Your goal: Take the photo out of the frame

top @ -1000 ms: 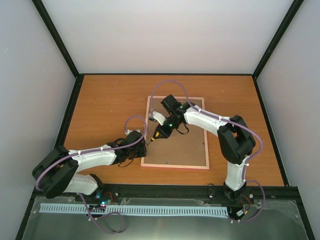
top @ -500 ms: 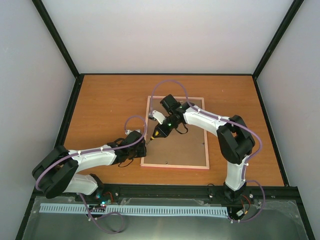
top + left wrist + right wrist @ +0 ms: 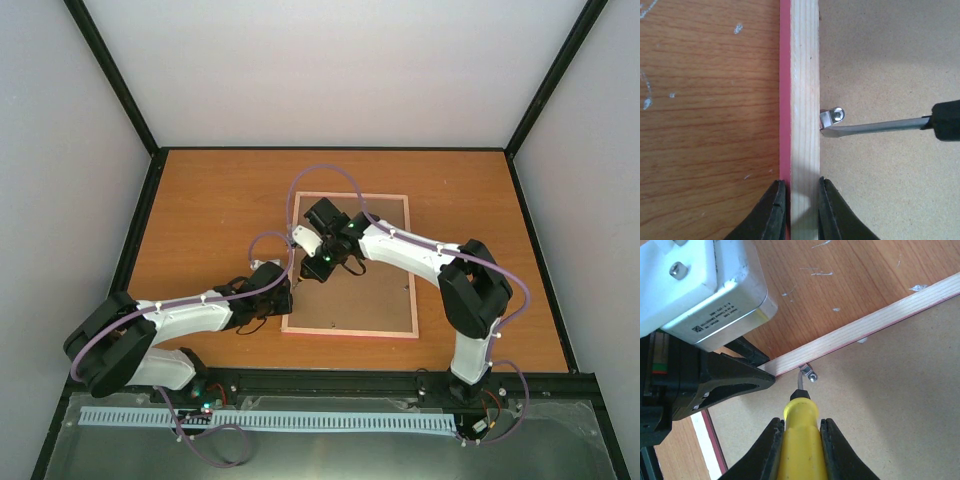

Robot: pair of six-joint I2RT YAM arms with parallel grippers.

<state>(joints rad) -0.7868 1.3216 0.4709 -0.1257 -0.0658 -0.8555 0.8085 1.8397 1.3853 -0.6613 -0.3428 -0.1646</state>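
The pink frame lies face down on the table with its brown backing board up. The photo is hidden under the board. My left gripper is shut on the frame's left rail, one finger on each side of it. My right gripper is shut on the yellow handle of a screwdriver. The screwdriver's metal tip touches a small metal clip on the inner side of that rail. In the right wrist view the clip sits just ahead of the tip, next to the left gripper's fingers.
More small clips show on the board's right side and bottom side. The wooden table is closed in by black posts and grey walls. Both arms reach over the frame's left half.
My right gripper has moved left and turned, bringing the screwdriver tip to the clip on the left rail. My left gripper has stayed shut on the rail.
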